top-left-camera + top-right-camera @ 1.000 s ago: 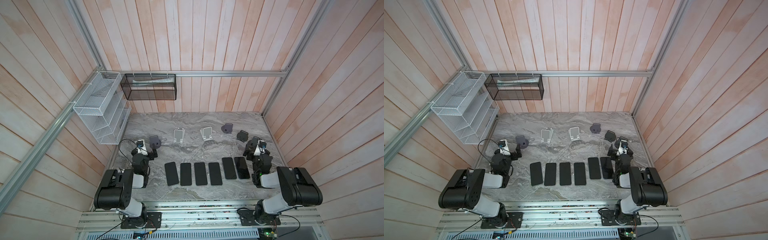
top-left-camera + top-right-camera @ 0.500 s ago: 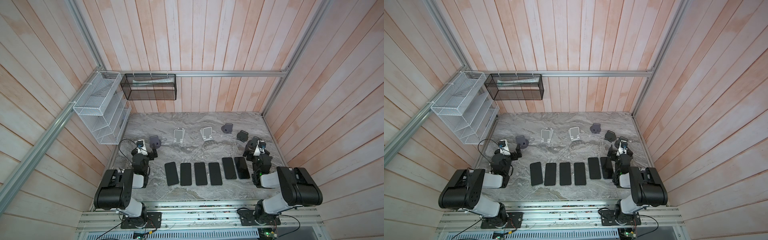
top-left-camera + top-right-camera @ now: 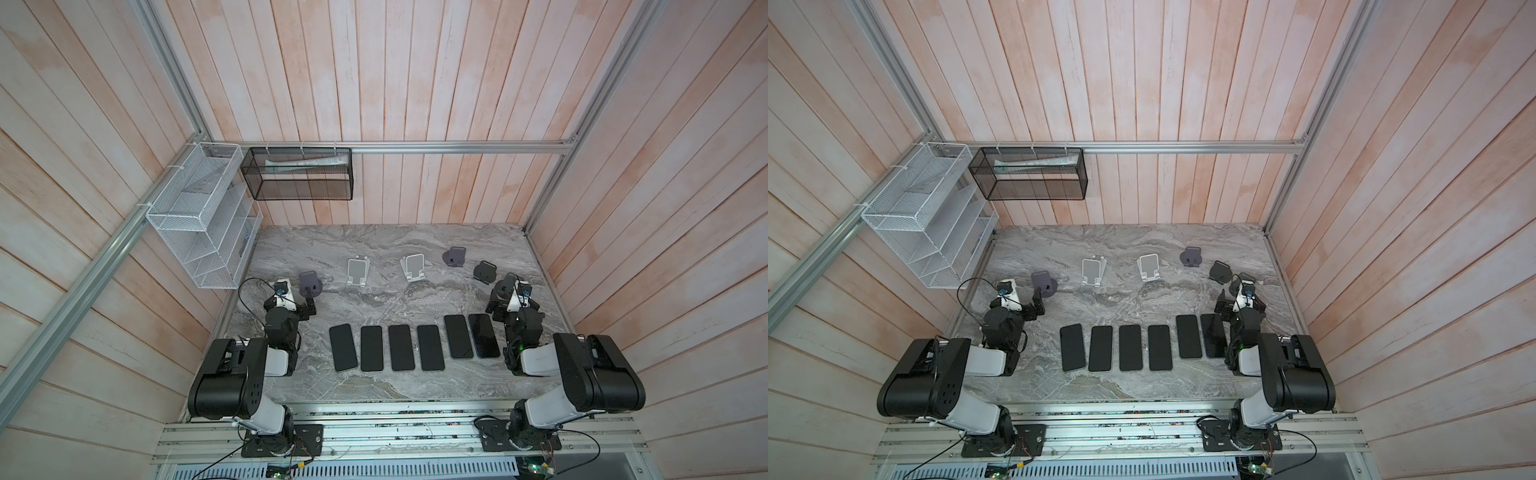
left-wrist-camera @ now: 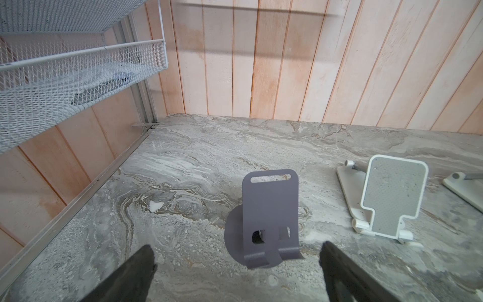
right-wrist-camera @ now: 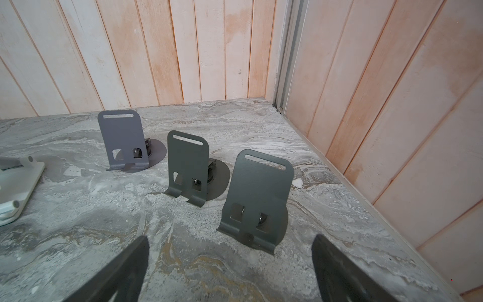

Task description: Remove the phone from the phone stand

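Left end effector (image 4: pixel 236 249) spread wide, empty. Right end effector (image 5: pixel 230 239) same. Six phones (image 3: pixel 401 347) flat on bench (image 3: pixel 374 386), robot side of stand row (image 3: pixel 415 266); no stand holds one. Danger: push forward bumps purple stand (image 4: pixel 270 209) or grey stand (image 5: pixel 257 193) at row ends, tips it.

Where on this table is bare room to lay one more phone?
Bare: the strip between the stands and the back wall; the band between the stands and the row of phones; the strip before the phones. Crowded: the phone row itself, and the three dark stands at the right.
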Robot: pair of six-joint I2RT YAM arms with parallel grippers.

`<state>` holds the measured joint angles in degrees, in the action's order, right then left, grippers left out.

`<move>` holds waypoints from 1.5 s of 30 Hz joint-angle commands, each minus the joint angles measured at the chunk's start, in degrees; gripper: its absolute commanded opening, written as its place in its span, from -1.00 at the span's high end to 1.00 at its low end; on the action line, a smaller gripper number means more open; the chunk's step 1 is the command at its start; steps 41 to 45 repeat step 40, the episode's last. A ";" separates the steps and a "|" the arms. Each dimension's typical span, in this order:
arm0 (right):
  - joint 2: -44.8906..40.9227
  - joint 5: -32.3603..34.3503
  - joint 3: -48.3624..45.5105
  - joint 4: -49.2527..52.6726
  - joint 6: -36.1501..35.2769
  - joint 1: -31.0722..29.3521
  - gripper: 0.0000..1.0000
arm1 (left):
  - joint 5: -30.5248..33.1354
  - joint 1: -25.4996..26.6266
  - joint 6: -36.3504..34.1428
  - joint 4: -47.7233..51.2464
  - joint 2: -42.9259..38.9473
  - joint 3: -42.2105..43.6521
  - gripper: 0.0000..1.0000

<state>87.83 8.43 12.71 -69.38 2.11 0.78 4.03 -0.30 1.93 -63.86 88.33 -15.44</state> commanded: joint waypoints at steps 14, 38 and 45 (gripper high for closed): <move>-0.82 1.83 0.60 -0.58 -0.13 -0.78 -0.96 | 0.98 0.30 -0.53 -0.28 -0.02 -0.73 -1.00; -0.64 -0.23 1.15 0.05 -0.74 -0.77 -0.95 | 0.98 0.30 -0.52 -0.13 -0.06 -0.82 -1.00; -0.82 -0.44 1.15 0.43 -0.97 -0.78 -0.95 | 0.98 0.30 -0.53 -0.22 -0.07 -0.74 -1.00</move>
